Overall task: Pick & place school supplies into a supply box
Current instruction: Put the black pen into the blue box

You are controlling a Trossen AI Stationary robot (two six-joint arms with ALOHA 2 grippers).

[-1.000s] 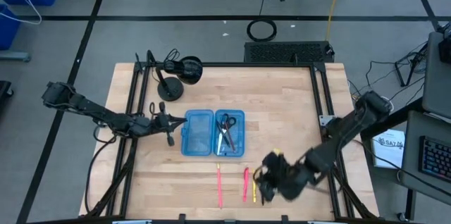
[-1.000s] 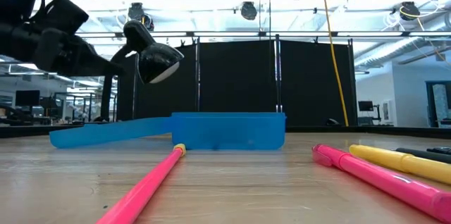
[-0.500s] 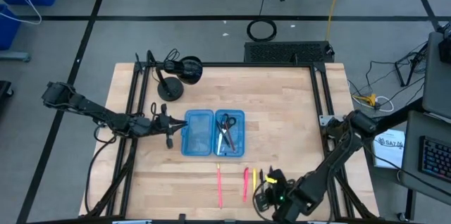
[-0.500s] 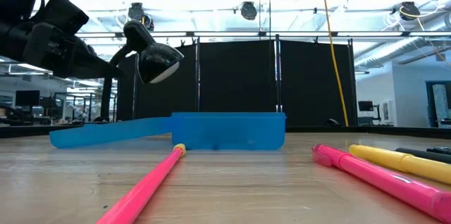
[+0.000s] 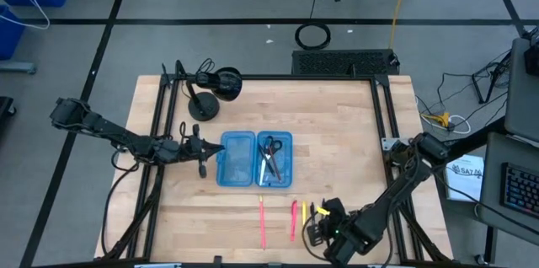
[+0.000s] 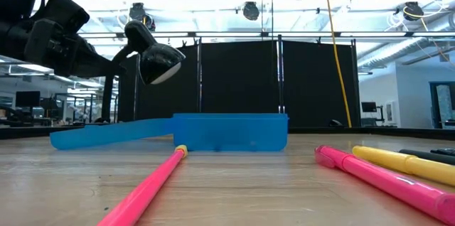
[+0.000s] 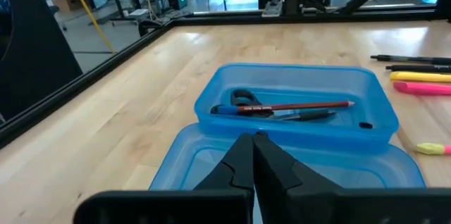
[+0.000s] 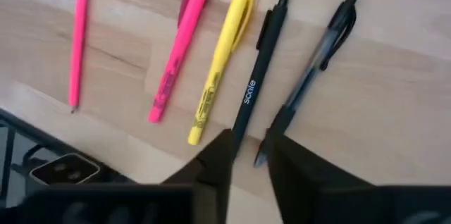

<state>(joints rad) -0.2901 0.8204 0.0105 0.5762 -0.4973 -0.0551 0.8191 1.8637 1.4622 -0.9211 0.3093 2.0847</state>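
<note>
Two black pens (image 8: 282,83) lie just ahead of the right claw (image 8: 246,157), narrowly parted.

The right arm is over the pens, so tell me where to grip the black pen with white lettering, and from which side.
Grip the black pen mid-barrel, near its white lettering, coming straight down. It lies flat between the yellow highlighter and the clear-barrel pen, so set the right gripper's jaws across the barrel, one in each gap.
</note>
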